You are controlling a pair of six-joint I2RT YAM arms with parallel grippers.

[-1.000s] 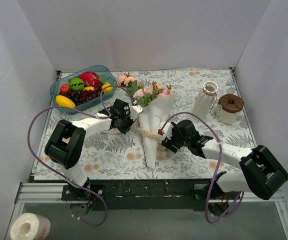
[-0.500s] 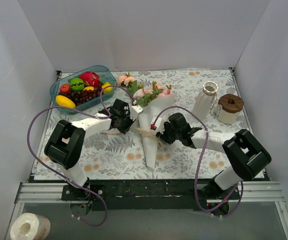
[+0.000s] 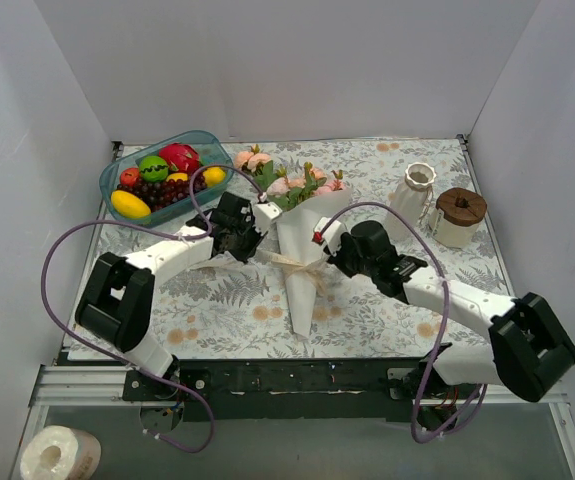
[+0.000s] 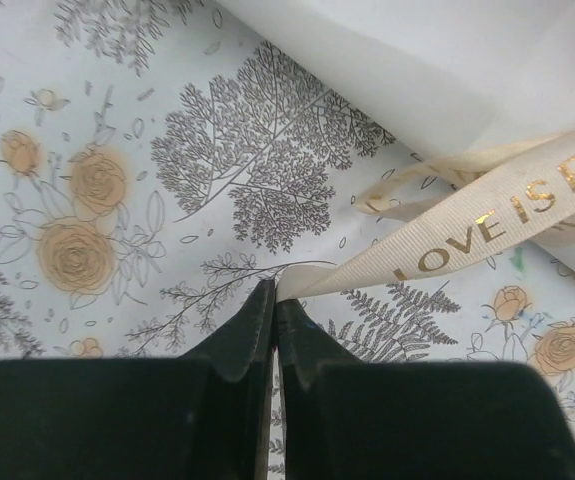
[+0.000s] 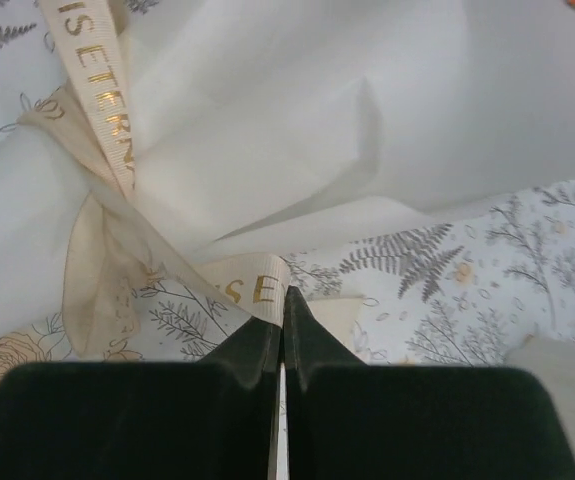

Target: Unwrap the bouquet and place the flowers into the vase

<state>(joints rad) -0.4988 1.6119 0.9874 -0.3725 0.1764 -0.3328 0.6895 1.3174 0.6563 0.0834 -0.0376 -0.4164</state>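
Finds the bouquet (image 3: 302, 245) lying flat on the flowered tablecloth (image 3: 217, 310) at mid-table, with the tip of its paper cone (image 3: 303, 300) toward the near edge and the roses (image 3: 297, 185) toward the far wall. Pinches 1 tail of the cream ribbon (image 4: 487, 225) in the left gripper (image 4: 272, 300), pressed together partway along it, at the cone's left side. Pinches the other tail, lettered in gold, in the right gripper (image 5: 284, 300), likewise pressed together, at the cone's right side. Grips the 2 free ends for a likely reason: pulling them apart, left and right, should slip the bow around the cone's waist without dragging the paper. Not yet untied, judging by the knot against the paper in the right wrist view. Leaves the white ribbed vase (image 3: 410, 198) upright at the far right, well apart from the bouquet and just beside a brown-lidded jar (image 3: 457, 217). Calls for an even, opposed pull, lest the cone slide to 1 side.
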